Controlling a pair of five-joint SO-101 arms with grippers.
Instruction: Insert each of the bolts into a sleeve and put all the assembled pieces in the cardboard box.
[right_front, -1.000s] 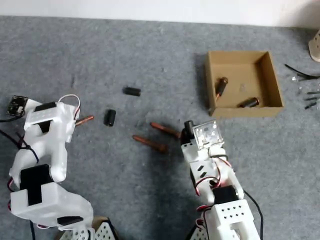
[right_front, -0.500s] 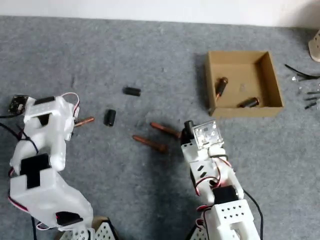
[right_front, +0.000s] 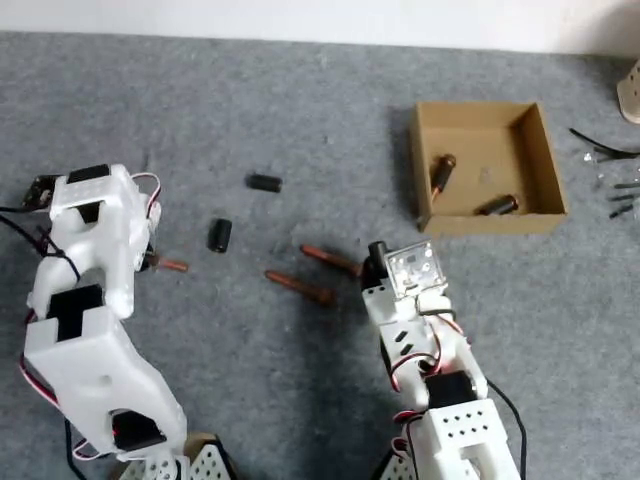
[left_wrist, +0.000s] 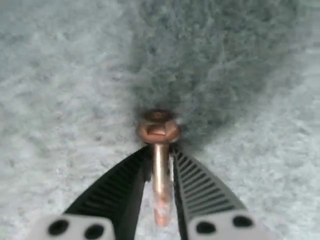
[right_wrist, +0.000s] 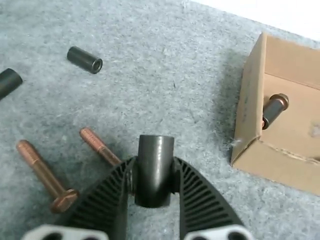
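At the left of the high view, the white left arm (right_front: 90, 240) hangs over the grey felt table (right_front: 300, 90). Its left gripper (left_wrist: 159, 152) has its black ribbed fingers (left_wrist: 131, 175) clamped on the shank of a copper hex-head bolt (left_wrist: 159, 131). The head juts clear beyond the fingertips, probably so the piece can be carried over to meet a sleeve. Right of it, two short black cylindrical sleeves (right_front: 219, 235) (right_front: 264, 183) lie loose and apart. Two more copper bolts (right_front: 300, 288) (right_front: 330, 260) lie near the centre, not yet assembled. Just right of those is the right gripper (right_wrist: 154, 180), fingers closed around a black metal sleeve (right_wrist: 155, 155). The grip is across the sleeve's body, leaving the open end free, most likely to receive a bolt. In the upper right sits the open brown cardboard box (right_front: 490, 222), close enough for this arm to reach. It already holds two assembled pieces (right_front: 442, 172) (right_front: 497, 206). At the far right edge lie thin black cables (right_front: 605, 152). Faint marks on the box's outer wall in the right wrist view are too small to read, and no other writing is legible.
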